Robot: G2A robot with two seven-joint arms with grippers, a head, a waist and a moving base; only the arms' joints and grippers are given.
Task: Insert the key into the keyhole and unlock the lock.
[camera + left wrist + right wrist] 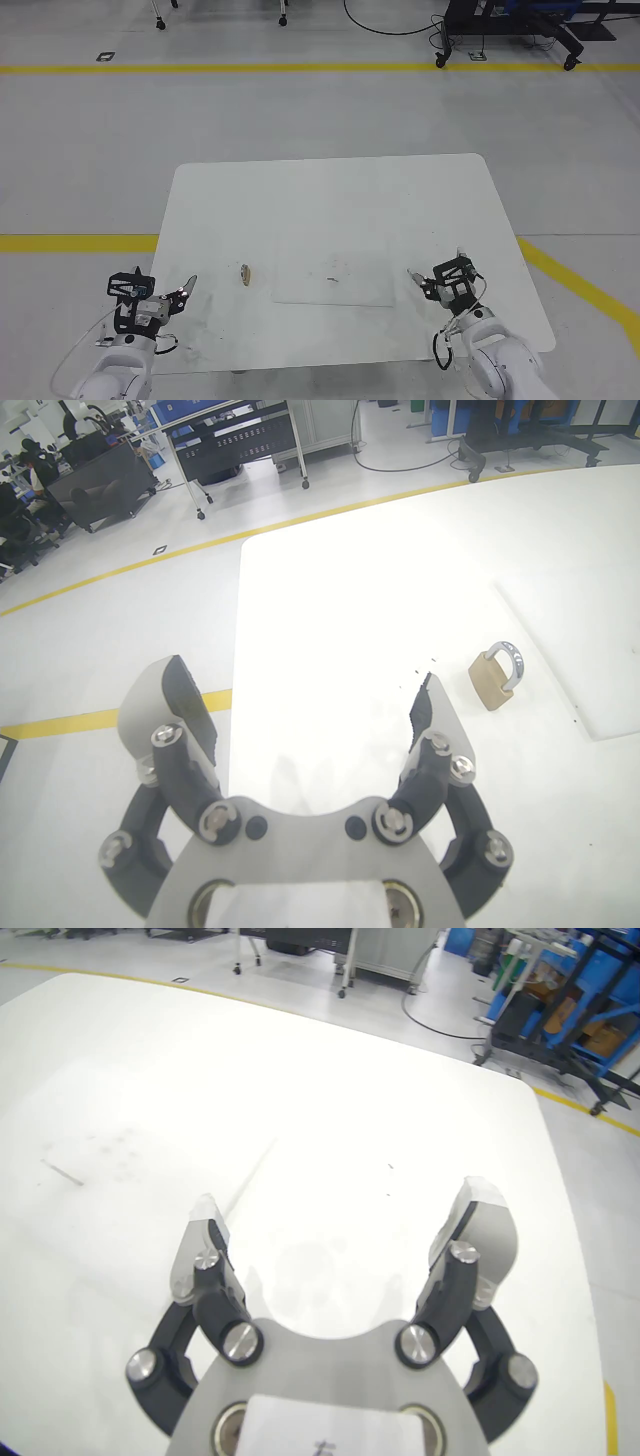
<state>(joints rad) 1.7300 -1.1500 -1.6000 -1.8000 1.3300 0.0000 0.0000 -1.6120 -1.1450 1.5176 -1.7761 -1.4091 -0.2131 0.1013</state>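
We see the small brass padlock [492, 687] with its curved silver shackle resting on the white table [330, 190]. It sits just beside the edge of a thin white rectangular mat [370, 290] and nearer the left gripper [300, 680], whose fingers stand wide apart with nothing between them. The right gripper [340, 1198] hovers at the table's other near corner, likewise spread and empty. A thin grey sliver [62, 1174] on the mat may be the key — too small for us to be sure. We judge the padlock dense, rigid and smooth-sided, so it will likely skid if nudged. We would pinch the flat faces of its brass body, leaving the keyhole end free. The key, if that is it, lies flat and light — hard to lift off the surface, and best taken by its bow.
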